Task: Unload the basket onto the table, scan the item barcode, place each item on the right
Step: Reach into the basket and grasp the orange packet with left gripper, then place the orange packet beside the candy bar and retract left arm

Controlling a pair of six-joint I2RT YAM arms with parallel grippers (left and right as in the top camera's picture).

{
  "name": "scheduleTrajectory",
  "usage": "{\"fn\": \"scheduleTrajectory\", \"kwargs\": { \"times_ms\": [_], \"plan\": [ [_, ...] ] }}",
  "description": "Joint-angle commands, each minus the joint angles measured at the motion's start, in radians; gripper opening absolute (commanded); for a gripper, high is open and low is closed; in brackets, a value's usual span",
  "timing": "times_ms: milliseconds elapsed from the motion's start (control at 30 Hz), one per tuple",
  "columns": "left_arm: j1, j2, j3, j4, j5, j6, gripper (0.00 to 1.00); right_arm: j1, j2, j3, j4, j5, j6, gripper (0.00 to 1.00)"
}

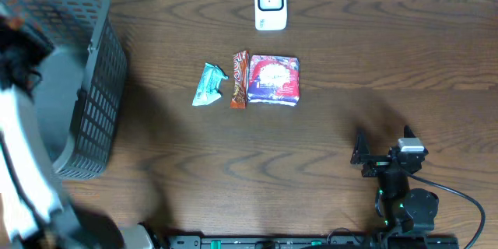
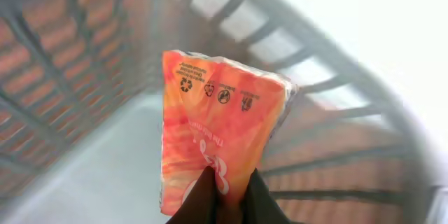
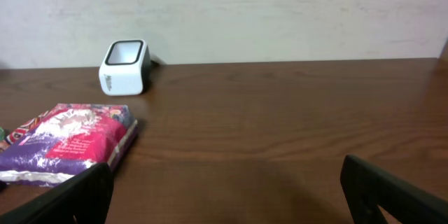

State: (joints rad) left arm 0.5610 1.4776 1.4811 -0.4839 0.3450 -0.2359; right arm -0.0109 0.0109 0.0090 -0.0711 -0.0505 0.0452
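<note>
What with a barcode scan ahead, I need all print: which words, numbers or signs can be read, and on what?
No wording reads clearly.
Orange packet: row of small recycling-type signs; upside-down words too blurred.
Scanner: side marking too small.
Purple packet: print blurred.
Teal packet, bar: too small.

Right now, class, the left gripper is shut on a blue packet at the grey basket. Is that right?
No: the packet is orange, not blue, as the left wrist view shows. The left gripper is shut on it at the grey basket.
</note>
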Motion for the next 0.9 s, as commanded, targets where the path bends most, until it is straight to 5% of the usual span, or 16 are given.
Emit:
{"fn": "scheduleTrajectory", "kwargs": {
  "times_ms": [0, 200, 433, 600, 733, 867],
  "plan": [
    [-0.017, -0.162, 0.011, -0.004, 0.226, -0.221, 0.07, -0.008, -0.006, -0.003, -0.003, 0.007, 0.013, 0.99],
    [-0.278, -0.372, 0.011, -0.004, 0.28, -0.251, 0.07, -0.008, -0.006, -0.003, -0.003, 0.007, 0.013, 0.99],
    [-0.781, -0.397, 0.011, -0.086, 0.267, 0.098, 0.08, -0.008, -0.006, -0.003, -0.003, 0.007, 0.013, 0.99],
    [-1.014, -0.277, 0.011, -0.199, 0.027, 0.243, 0.07, -0.008, -0.006, -0.003, -0.003, 0.007, 0.013, 0.99],
    [-1.075, -0.134, 0.011, -0.231, -0.245, 0.242, 0.07, -0.008, -0.006, -0.003, -0.003, 0.007, 0.013, 0.99],
    [-1.078, 0.029, 0.011, -0.223, -0.306, 0.233, 0.07, -0.008, -0.006, -0.003, -0.003, 0.007, 0.013, 0.99]
  ]
}}
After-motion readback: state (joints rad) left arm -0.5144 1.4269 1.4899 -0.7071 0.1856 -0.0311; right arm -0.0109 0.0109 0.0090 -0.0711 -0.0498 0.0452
